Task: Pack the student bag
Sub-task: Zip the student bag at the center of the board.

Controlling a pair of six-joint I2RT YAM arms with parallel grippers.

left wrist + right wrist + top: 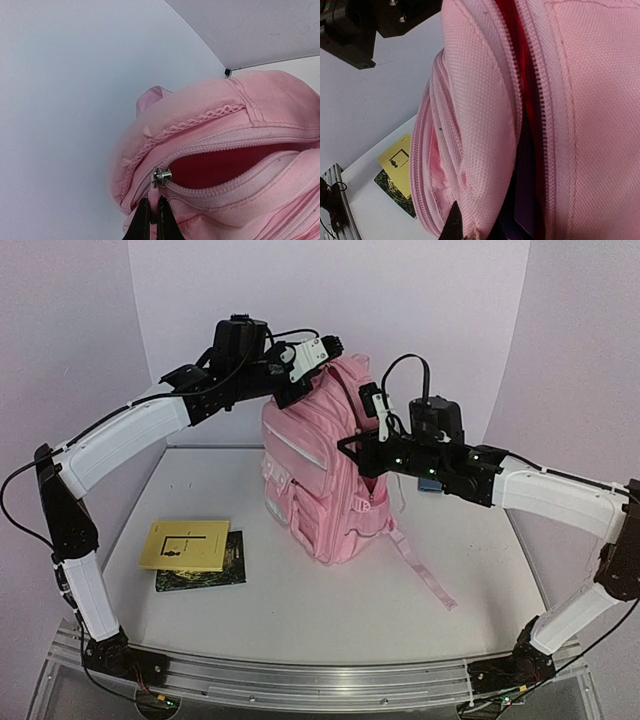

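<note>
The student bag (315,480), a large light-pink backpack, stands upright mid-table. My left gripper (300,380) is at its top, shut on the pink pull tab (154,212) just under the metal zip slider (162,177). The main compartment gapes beside the slider and shows red lining (225,167). My right gripper (362,448) is at the bag's right side, shut on the front panel's edge (485,150) by the open zip. Only one of its fingertips (454,222) shows clearly. A dark purple flat item (526,200) sits inside the compartment.
A yellow book (185,543) lies on a dark-covered book (212,572) at the table's front left; both also show in the right wrist view. A pink strap (425,575) trails from the bag toward the front right.
</note>
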